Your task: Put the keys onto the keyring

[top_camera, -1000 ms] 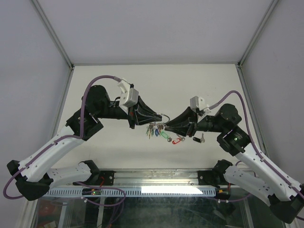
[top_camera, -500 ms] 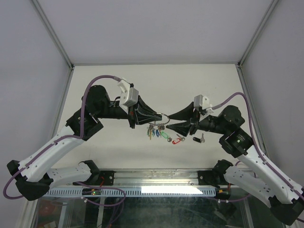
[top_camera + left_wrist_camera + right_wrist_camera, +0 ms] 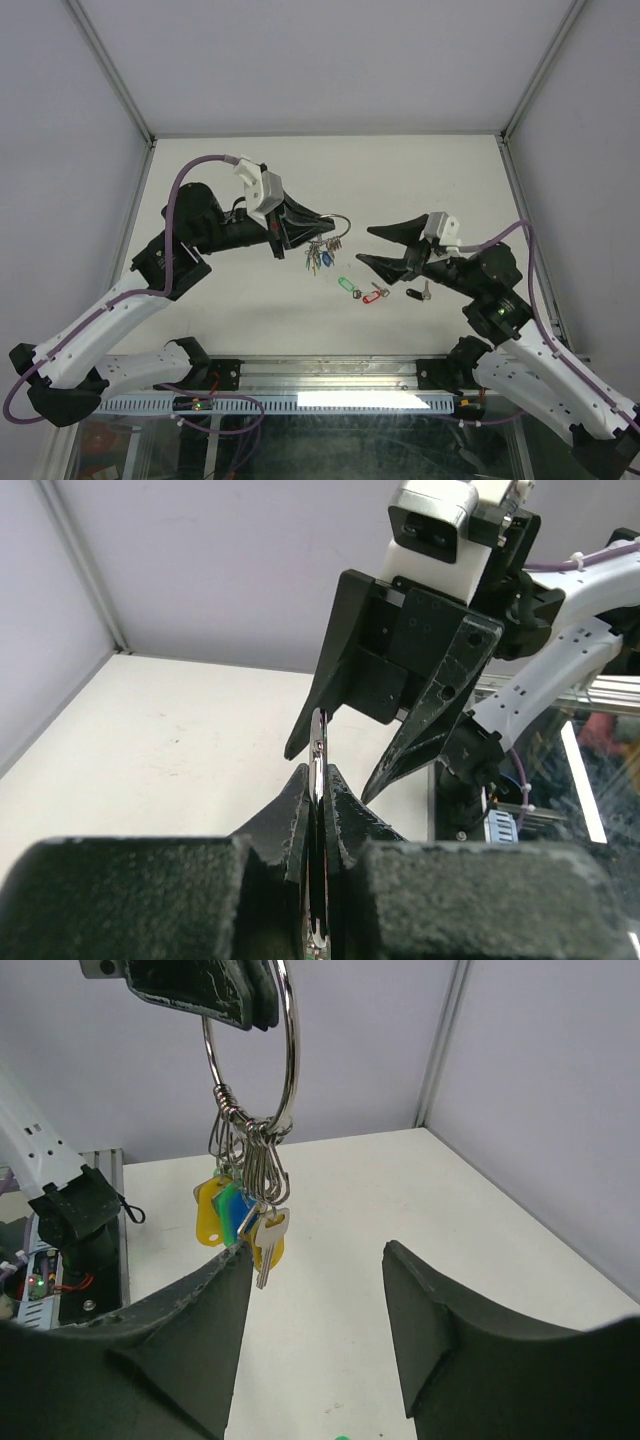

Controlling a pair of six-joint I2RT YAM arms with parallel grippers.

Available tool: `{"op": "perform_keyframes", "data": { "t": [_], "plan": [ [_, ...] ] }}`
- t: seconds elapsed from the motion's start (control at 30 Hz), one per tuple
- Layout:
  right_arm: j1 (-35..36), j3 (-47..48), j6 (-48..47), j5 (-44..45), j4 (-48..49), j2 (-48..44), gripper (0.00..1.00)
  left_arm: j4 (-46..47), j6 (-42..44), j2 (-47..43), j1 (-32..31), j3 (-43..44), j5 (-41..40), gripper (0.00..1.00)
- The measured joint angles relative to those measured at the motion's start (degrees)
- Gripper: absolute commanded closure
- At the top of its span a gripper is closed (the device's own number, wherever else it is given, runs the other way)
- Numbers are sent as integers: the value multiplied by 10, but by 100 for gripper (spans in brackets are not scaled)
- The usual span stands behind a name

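Note:
My left gripper [image 3: 322,228] is shut on the keyring [image 3: 341,224], a thin silver wire ring held above the table. A bunch of small keys with blue, yellow and green tags [image 3: 320,256] hangs from it. In the left wrist view the fingers [image 3: 340,810] pinch the ring [image 3: 318,765] edge-on. My right gripper [image 3: 368,246] is open and empty, just right of the ring. In the right wrist view [image 3: 318,1250] the ring [image 3: 291,1060] and bunch [image 3: 245,1218] hang ahead of it. Three keys lie on the table with green [image 3: 347,285], red [image 3: 375,294] and black [image 3: 419,293] tags.
Grey enclosure walls and metal frame posts [image 3: 525,100] ring the white table [image 3: 400,180]. An aluminium rail with cables [image 3: 330,385] runs along the near edge between the arm bases.
My right gripper has opened and pulled back to the right, away from the ring. My left gripper has lifted the keyring slightly up and left, still holding it.

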Motion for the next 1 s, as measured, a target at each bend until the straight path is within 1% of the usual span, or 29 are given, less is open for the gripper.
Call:
{"op": "perform_keyframes", "data": {
  "t": [0.1,0.2,0.27,0.37,0.5,0.77,1.0],
  "plan": [
    [11,0,-9,25,10,12,47,0,0,0,0,-1,-11,100],
    [38,0,-24,62,20,23,49,0,0,0,0,-1,-14,100],
    [66,0,-38,88,27,30,50,0,0,0,0,-1,-17,100],
    [125,-1,-73,145,37,38,51,0,-1,0,0,-1,-23,100],
    [177,-11,-115,204,63,37,51,0,-1,0,0,-1,-25,100],
    [207,-48,-169,275,134,43,52,0,-1,0,0,-1,-26,100],
    [209,-56,-172,294,159,46,54,0,-1,0,0,-1,-26,100]
  ]
}}
